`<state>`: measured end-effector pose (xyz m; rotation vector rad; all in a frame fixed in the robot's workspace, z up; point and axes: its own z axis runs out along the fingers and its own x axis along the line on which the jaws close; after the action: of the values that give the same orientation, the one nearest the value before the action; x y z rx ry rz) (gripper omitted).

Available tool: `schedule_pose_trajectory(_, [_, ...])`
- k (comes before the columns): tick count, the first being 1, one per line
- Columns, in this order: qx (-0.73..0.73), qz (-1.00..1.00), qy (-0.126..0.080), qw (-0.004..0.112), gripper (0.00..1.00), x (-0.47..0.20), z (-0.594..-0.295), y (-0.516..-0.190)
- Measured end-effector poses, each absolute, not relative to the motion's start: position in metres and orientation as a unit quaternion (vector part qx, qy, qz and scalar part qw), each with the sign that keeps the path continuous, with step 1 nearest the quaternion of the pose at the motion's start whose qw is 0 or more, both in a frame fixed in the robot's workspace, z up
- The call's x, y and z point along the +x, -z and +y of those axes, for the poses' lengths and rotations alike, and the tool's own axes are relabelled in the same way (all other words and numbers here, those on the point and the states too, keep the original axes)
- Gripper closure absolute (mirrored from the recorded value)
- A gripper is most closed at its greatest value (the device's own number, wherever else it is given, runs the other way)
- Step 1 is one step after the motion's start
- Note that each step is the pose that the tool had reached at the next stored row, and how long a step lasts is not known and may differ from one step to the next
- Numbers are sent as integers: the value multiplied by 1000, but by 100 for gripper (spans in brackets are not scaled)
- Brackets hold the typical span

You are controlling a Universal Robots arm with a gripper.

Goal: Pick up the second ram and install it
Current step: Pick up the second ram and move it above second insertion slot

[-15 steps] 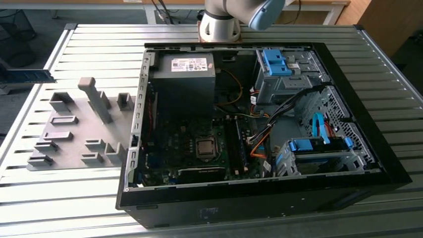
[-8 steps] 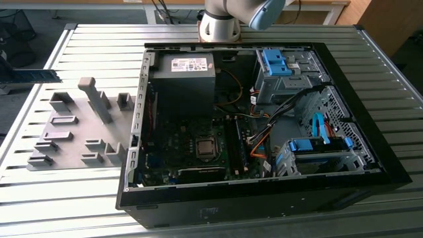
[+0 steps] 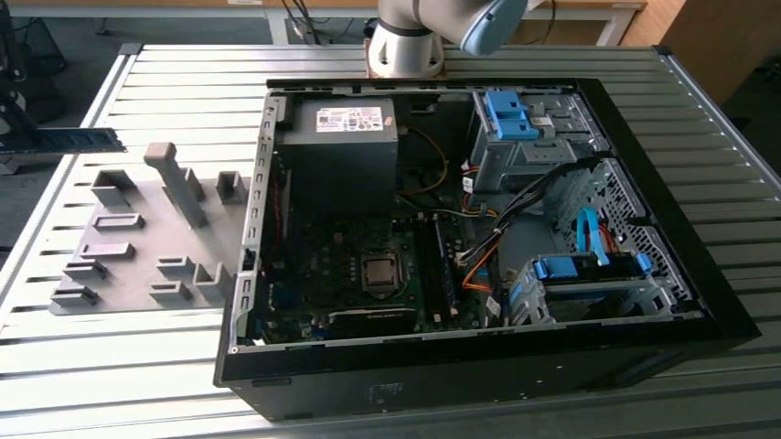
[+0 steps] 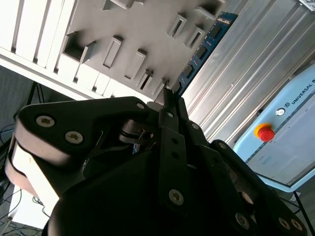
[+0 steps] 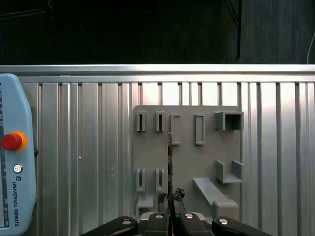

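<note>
First wrist view: tool [image 5: 170, 199] clamps second ram [image 5: 170, 162] over ribbed metal table [image 5: 74, 147].

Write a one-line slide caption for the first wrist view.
Hand grips the second ram edge-on, grey holder tray beyond.

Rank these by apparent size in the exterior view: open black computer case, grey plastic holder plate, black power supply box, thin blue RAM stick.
Largest first:
computer case
holder plate
power supply box
RAM stick
No close calls.
</note>
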<state>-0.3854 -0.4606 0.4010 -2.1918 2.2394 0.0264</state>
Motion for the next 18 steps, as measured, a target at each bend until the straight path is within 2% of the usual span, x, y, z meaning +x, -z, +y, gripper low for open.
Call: schedule_pose_trajectory(18, [-699, 715, -8, 4, 86, -370, -461, -401])
